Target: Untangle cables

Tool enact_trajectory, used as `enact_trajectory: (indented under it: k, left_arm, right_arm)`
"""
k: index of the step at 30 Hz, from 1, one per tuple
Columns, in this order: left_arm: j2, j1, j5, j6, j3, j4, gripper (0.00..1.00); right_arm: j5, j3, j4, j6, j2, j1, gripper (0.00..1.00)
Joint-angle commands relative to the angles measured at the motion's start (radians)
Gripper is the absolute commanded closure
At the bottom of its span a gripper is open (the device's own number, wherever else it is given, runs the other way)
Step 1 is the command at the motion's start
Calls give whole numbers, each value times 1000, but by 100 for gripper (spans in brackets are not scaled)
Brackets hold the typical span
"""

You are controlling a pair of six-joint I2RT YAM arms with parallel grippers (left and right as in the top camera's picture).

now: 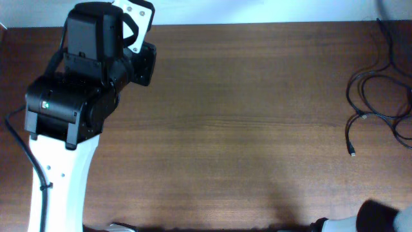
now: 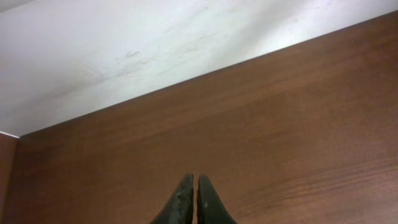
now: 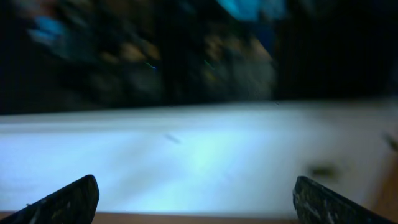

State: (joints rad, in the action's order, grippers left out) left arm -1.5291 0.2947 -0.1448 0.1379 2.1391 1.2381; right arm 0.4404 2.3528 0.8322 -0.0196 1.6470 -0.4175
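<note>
Cables (image 1: 359, 117) lie in loose loops at the table's (image 1: 244, 129) right edge, strands mostly running front-to-back, one plug (image 1: 352, 153) trailing inward. Right gripper (image 3: 196, 180), jaws spread wide and empty, looks nearer. Left gripper (image 2: 194, 199), clenched on nothing, sits far left. No container seen.
</note>
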Motion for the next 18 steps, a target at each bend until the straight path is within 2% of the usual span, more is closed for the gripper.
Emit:
enact_trajectory:
  k: [1,4,6,8,10,11,13,15,18]
  left_arm:
    - [7,-3,6,14,3,-8,92]
    - [7,-3,6,14,3,-34,89]
    - [7,-3,6,14,3,-41,90]
    - [7,-3,7,13,3,-41,92]
    - [7,-3,7,13,3,-41,93]
    - [7,-3,6,14,3,-45,93]
    - [7,-3,6,28,3,-66,96]
    - [11,-3,7,59,3,-86,98]
    - [17,-3,6,59,3,-144,97]
  right_arm:
    - [50,-10,51,9,-52,151,1]
    - [42,-339,-91,74,-183,252,1]
    - [100,-770,-341,101,-433,301,1]
    - [208,-958,-493,104,-566,305,1]
    - [337,-1085,-448,-1,-697,292,1]
    - [357,-1152,-360,7,-760,293,1]
    - [248,-1296,-228,110,-877,292,1]
    - [248,-1471,-219,117,-998,292,1]
    - [306,-1706,-241,116,-1154,292,1]
